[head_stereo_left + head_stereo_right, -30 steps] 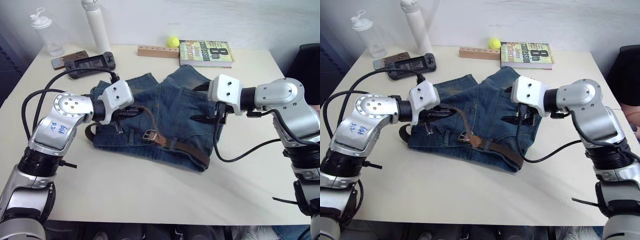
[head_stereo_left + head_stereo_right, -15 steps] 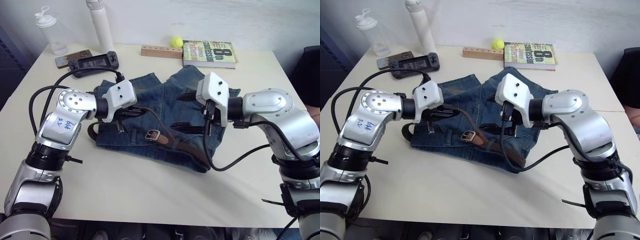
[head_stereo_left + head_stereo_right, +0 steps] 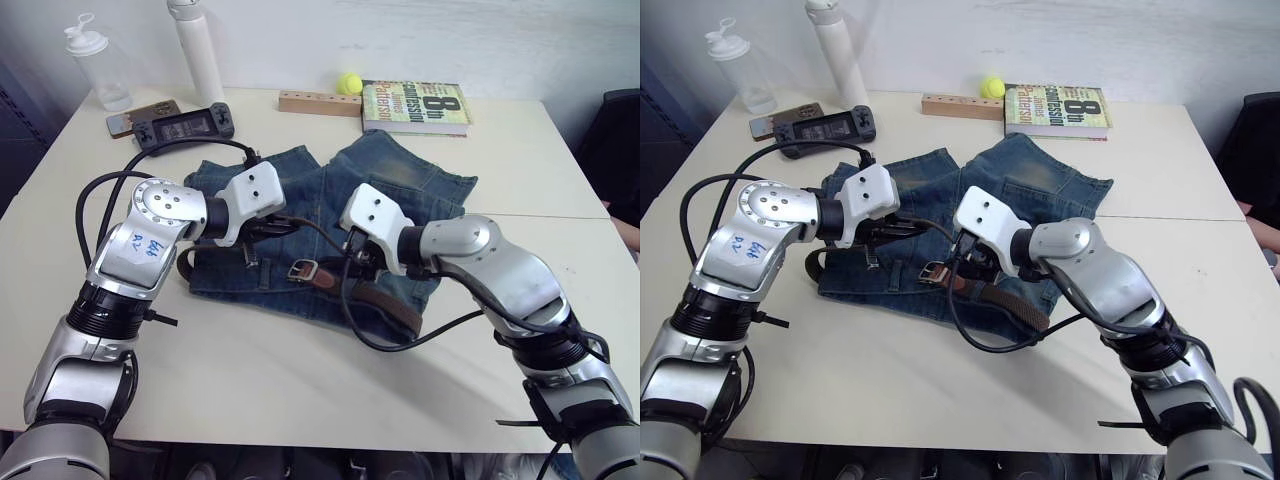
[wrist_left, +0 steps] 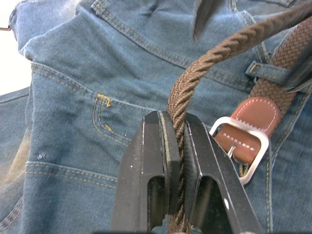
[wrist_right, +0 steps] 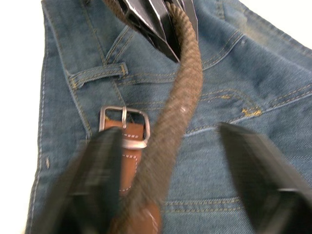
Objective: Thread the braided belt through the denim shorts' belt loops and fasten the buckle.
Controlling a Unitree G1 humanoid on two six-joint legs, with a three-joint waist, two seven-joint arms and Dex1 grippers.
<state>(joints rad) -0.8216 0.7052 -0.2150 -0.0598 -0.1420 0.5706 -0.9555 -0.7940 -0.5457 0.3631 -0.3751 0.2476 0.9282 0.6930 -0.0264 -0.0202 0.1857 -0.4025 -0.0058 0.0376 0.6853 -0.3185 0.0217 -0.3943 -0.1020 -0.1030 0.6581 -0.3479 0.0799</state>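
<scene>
My left fingers [image 4: 176,161] clamp woven brown braided belt [image 4: 195,73] above faded denim shorts [image 4: 87,73] on tabletop [image 3: 300,390]; right fingers [image 5: 107,165] spread wide around belt beside silver rectangular buckle [image 5: 124,126].

I see my left gripper [image 3: 268,226] apparently pinching the braided belt [image 3: 310,235] above the denim shorts [image 3: 400,185], right gripper [image 3: 352,262] beside the buckle [image 3: 302,268].

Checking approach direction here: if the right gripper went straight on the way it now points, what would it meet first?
Most likely the brown braided belt, which runs up between its open jaws. The silver rectangular buckle lies just beside that line on the blue denim shorts, though depth is unclear.
</scene>
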